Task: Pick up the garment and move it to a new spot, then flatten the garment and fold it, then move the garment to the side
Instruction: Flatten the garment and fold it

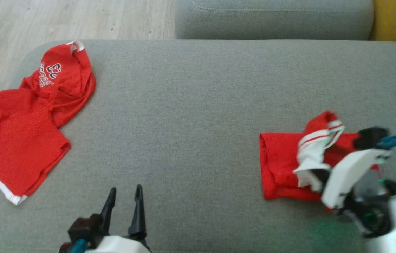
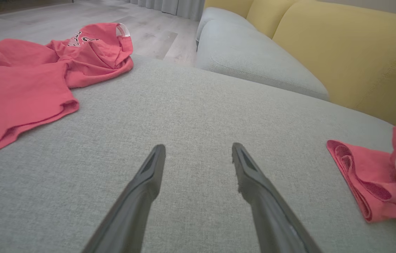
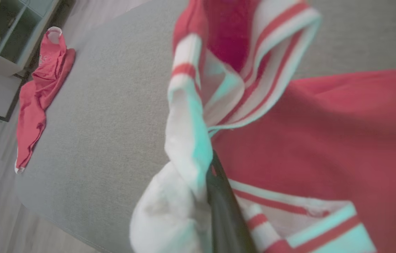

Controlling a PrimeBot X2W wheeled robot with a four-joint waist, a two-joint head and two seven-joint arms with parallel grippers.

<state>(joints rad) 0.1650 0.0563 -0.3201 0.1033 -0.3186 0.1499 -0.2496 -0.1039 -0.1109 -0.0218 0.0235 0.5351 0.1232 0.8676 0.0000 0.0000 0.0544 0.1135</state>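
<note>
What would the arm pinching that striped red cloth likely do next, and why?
Probably lift the white trim slightly and lay it flat: the right end effector is shut on it, it stands bunched above the folded red garment, and the left end effector hangs open over bare cushion.

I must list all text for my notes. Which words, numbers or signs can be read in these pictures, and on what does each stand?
"23", probably: white digits, upside down in the head view, on the crumpled red jersey.
Curved white word next to those digits, same jersey: too blurred to read.
On the folded red garment with white striped trim: no text visible.
</note>
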